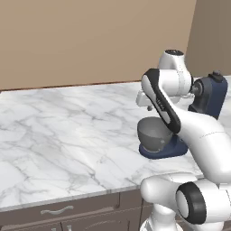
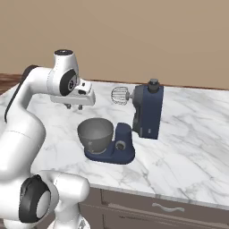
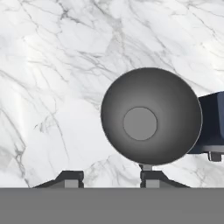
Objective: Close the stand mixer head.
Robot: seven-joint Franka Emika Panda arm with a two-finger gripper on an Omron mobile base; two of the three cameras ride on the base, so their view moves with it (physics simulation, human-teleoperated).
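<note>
The marble counter (image 1: 67,131) is viewed forward and down from behind the arm, from its left and right; the mixer (image 2: 129,129) is shared. The grey bowl (image 3: 151,116) is viewed closely from straight above.

The white arm hides most of the wire whisk and the lower end of the bulky navy-blue stand mixer head (image 1: 211,94) in the left base view. In the hand view, the navy mixer base (image 3: 213,127) is cut off at 3 o'clock.
</note>
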